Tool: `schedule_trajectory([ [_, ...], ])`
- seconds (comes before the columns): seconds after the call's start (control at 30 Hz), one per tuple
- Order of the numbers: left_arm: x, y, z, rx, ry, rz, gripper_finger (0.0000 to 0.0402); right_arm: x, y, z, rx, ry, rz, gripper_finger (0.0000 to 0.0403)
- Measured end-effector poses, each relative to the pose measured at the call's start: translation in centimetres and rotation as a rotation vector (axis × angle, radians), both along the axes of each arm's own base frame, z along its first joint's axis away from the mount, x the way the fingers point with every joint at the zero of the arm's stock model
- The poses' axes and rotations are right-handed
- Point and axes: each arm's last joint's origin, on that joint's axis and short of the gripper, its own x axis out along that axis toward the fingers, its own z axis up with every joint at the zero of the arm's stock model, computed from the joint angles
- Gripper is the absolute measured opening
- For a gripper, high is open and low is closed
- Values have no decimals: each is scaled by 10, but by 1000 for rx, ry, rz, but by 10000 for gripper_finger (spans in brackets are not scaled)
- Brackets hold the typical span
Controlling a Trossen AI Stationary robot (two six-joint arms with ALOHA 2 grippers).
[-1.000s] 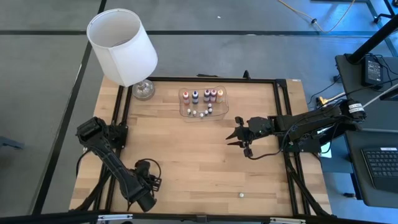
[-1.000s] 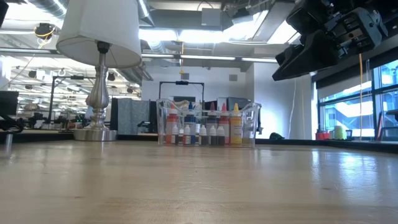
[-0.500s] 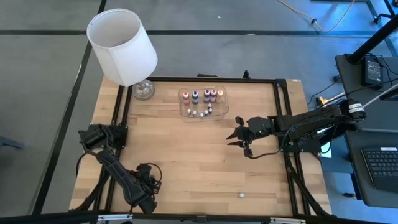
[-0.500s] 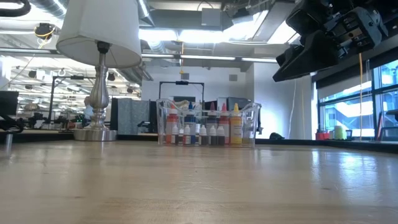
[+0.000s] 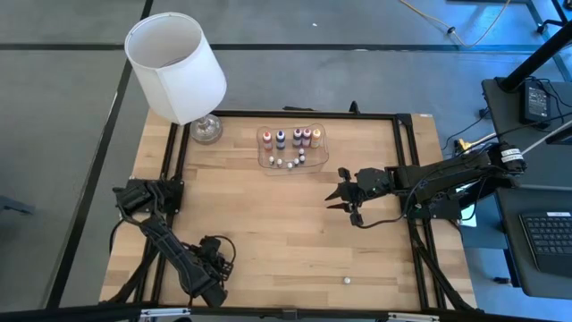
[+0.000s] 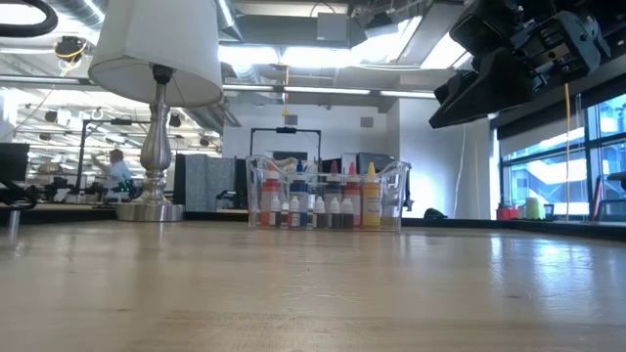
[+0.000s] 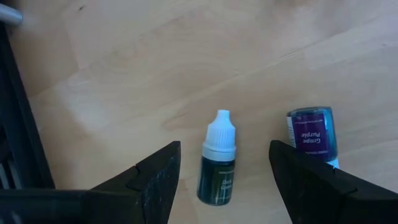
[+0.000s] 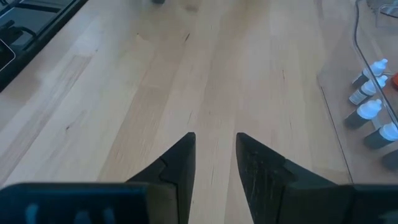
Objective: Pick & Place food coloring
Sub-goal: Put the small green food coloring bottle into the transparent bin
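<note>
In the left wrist view a dark bottle with a white tip (image 7: 217, 167) lies on the wood between my left gripper's (image 7: 224, 147) open fingers, touching neither. A purple-labelled bottle (image 7: 310, 133) lies just outside one finger. In the high view that gripper (image 5: 211, 270) hangs low over the near left corner and hides both bottles. Several more food coloring bottles stand in the clear tray (image 5: 291, 146) near the far edge, also seen in the low view (image 6: 328, 200). One tiny whitish bottle (image 5: 347, 280) sits near the near edge. My right gripper (image 5: 340, 193) is open and hovers right of centre.
A white-shaded lamp (image 5: 175, 64) stands on its metal base (image 5: 206, 131) at the far left corner. A black frame rail (image 5: 411, 206) runs along the table's edges. The tray's edge shows beside my right gripper (image 8: 214, 139) in its wrist view. Bare wood lies between the two arms.
My left arm has sunk lower over the near left corner of the table, mostly in the first half second. My right arm has kept still, and the bottles and tray have not moved.
</note>
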Motion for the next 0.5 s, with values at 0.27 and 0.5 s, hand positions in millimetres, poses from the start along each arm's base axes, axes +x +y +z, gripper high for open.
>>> schedule_trajectory([
  [0.27, -1, -1, 1, -38, 40, 27, 236, 0, 0, 0, 0, 0, 0, 118],
  [0.5, 1, -3, 0, -53, 6, 68, 207, 0, 0, 0, 0, 1, 0, 118],
])
